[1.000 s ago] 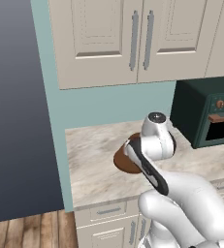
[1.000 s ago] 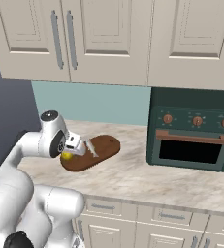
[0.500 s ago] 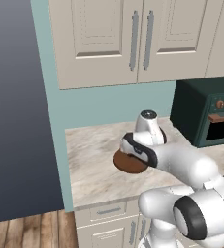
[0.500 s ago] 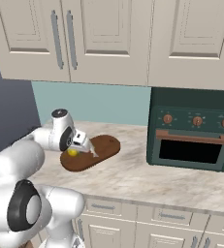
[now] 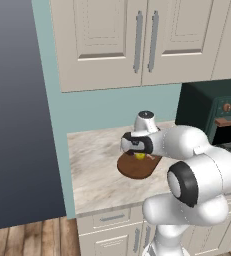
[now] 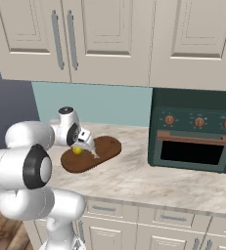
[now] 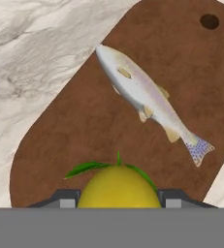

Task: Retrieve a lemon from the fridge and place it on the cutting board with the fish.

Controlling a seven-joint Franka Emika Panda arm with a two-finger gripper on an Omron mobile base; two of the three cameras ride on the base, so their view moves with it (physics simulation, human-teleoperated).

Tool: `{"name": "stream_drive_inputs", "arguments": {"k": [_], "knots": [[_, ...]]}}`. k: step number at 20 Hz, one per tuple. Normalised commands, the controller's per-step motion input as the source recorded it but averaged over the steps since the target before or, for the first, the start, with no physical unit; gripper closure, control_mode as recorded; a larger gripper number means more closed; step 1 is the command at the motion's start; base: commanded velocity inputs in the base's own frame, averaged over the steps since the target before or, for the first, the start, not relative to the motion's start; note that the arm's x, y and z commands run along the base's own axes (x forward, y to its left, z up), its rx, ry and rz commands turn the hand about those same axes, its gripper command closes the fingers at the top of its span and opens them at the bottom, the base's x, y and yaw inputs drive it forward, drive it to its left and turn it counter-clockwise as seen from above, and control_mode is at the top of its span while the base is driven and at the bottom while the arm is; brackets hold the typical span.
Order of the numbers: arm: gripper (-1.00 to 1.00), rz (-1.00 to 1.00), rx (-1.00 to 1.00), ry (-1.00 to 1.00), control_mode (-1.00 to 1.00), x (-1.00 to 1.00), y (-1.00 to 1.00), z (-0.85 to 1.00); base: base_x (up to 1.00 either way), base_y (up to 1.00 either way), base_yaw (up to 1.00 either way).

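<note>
Marble counter (image 6: 148, 178) — tool (image 7: 118, 196) grips lemon (image 7: 118, 186) above cutting board (image 7: 74, 126).

no text, label, brand or number can be read on anything here.

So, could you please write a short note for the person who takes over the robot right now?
Gripper: shut on the small round yellow lemon, held low over the dark brown wooden cutting board.
Board: lies on the marble counter, left of the dark green toaster oven. The silver fish lies on it, just ahead of the lemon.
Done: lemon fetched and brought over the board.
Left: I cannot tell if it already touches the wood. Probably lower a little, open the jaws, lift away clear of the fish.
</note>
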Motion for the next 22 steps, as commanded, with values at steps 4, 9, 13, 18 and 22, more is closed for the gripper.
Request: {"name": "stream_drive_inputs", "arguments": {"k": [4, 9, 13, 18, 22], "knots": [[1.0, -0.16, 0.0, 0.04, -1.0, 0.07, 0.03, -0.14, 0.0, 0.0, 0.0], [1.0, -0.22, 0.0, 0.04, -1.0, 0.0, 0.0, -0.19, 0.0, 0.0, 0.0], [1.0, -0.21, 0.0, 0.0, -1.0, 0.0, 0.0, -0.17, 0.0, 0.0, 0.0], [1.0, -0.15, 0.0, 0.0, -1.0, 0.0, 0.0, -0.2, 0.0, 0.0, 0.0], [1.0, -0.05, 0.0, 0.0, -1.0, 0.02, 0.0, -0.15, 0.0, 0.0, 0.0]]}}
